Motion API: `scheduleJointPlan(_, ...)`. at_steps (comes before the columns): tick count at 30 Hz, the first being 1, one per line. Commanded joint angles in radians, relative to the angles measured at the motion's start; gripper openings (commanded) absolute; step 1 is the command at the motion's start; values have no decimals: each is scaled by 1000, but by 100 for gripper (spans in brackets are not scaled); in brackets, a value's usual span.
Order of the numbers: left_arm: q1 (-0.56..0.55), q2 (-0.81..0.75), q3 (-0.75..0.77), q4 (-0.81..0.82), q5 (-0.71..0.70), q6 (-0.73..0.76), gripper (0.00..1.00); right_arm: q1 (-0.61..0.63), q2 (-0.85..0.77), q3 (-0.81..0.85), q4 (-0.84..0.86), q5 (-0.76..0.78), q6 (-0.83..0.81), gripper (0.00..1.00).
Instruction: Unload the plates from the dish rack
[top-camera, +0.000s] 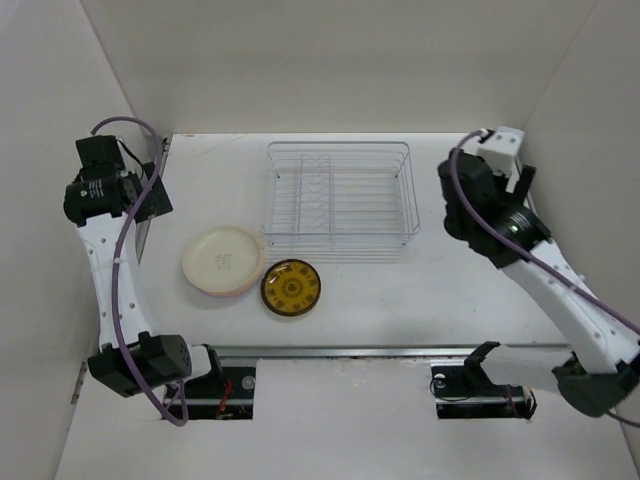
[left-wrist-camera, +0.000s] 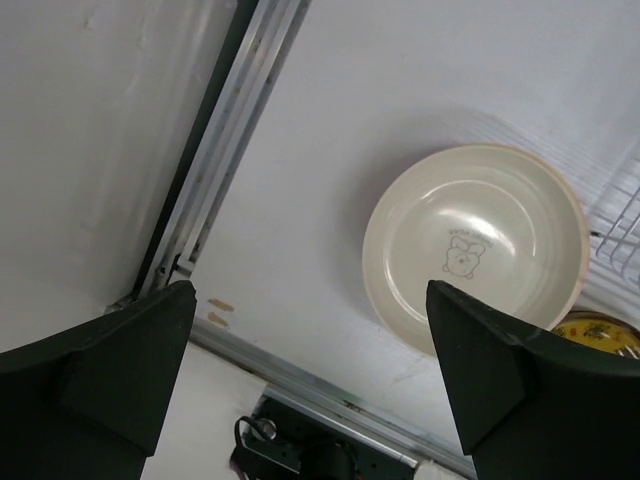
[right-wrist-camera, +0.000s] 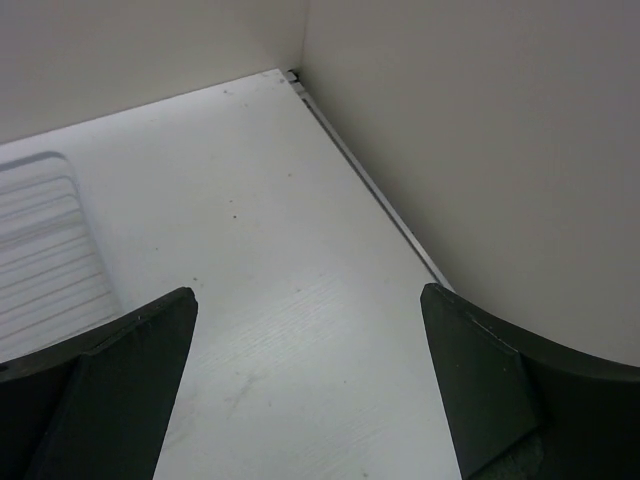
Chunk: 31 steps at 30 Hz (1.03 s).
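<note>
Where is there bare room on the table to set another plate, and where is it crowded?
Bare table right of the amber plate, in front of the dish rack out to the right wall; also left of the rack, behind the cream plate. Crowded: front left, where those two plates sit close together.

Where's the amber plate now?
Top view: amber plate lies flat on the table, left of centre, just in front of the rack and close beside the cream plate, on its right.
</note>
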Motion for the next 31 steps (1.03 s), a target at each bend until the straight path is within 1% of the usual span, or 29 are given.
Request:
scheduleJointPlan(1,6,-61,-47,-27,-33,-9,100,-15,-184,-30,-116,18,58,99)
scheduleJointPlan(3,6,-70,-56,-27,-23,-9,100,-15,-246,-50,-141,-23,58,99)
scheduleJointPlan(4,6,-94,-70,-36,-23,0,100,-15,-275,-68,-164,-102,58,99)
scheduleJointPlan(6,6,-104,-79,-36,0,1,100,-15,-343,-91,-164,-183,58,99)
scheduleJointPlan(7,6,-117,-79,-47,0,1,100,-15,-360,-118,-164,-244,58,99)
scheduleJointPlan(11,6,-159,-89,-69,40,20,100,-15,-385,-108,-218,-394,83,99)
scheduleJointPlan(13,6,-174,-99,-78,40,21,100,-15,-394,-96,-241,-421,95,99)
scheduleJointPlan(18,6,-211,-109,-112,40,40,100,-15,-427,-105,-282,-410,126,99)
scheduleJointPlan(22,6,-233,-128,-112,40,50,100,-15,-467,-128,-282,-456,163,99)
scheduleJointPlan(31,6,-242,-119,-124,71,59,100,-15,-500,-159,-264,-479,183,99)
